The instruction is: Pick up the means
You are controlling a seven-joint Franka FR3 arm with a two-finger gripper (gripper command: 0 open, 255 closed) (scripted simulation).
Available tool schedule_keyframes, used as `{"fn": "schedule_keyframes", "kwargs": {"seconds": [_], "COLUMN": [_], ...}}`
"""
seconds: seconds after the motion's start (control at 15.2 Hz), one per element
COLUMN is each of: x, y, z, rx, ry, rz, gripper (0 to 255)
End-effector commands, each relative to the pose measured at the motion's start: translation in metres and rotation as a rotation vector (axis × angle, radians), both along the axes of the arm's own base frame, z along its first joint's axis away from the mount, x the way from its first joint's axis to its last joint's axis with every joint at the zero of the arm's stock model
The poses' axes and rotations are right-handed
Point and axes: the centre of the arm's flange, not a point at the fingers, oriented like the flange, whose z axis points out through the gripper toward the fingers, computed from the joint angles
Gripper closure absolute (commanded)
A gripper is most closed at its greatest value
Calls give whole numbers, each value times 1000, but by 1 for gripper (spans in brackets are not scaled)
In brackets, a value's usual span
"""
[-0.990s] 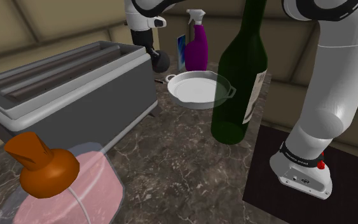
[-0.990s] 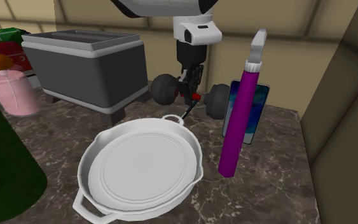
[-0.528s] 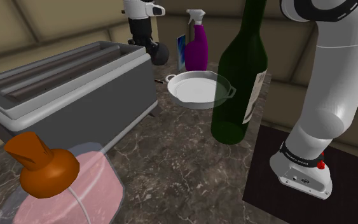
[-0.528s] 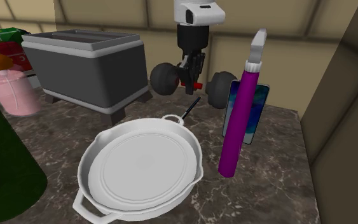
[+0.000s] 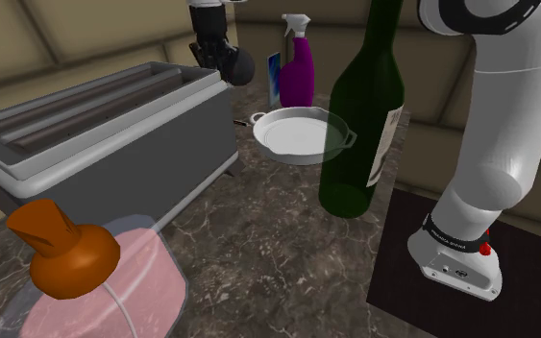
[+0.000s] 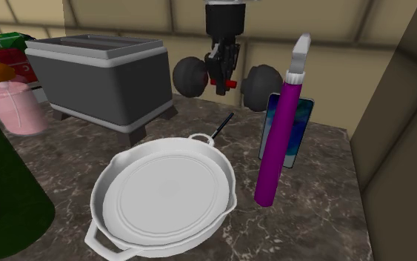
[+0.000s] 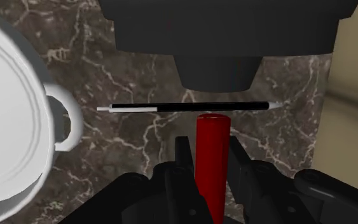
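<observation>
The black gripper (image 6: 224,74) is seen clamped on the red bar of a dumbbell (image 6: 188,76), its fingers (image 7: 184,156) pressed against either side of the bar, in a simulated kitchen. The dumbbell, with a dark weight at each end, is held in the air above the marbled counter (image 6: 318,207), between the grey toaster (image 6: 99,74) and the purple spray bottle (image 6: 277,141), clear of a thin black stick (image 7: 187,107) lying below it. The grasp is judged made and the pick-up nearly complete; a firm hold and a little more height are all that is called for next. A pale label is carried by the green bottle (image 5: 364,115), but no writing can be read on it.
</observation>
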Motion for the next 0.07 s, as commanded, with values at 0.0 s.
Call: {"fn": "schedule_keyframes", "kwargs": {"seconds": [0.0], "x": [0], "y": [0], "z": [4], "rx": [0], "ry": [-1], "rz": [0], "gripper": [255]}}
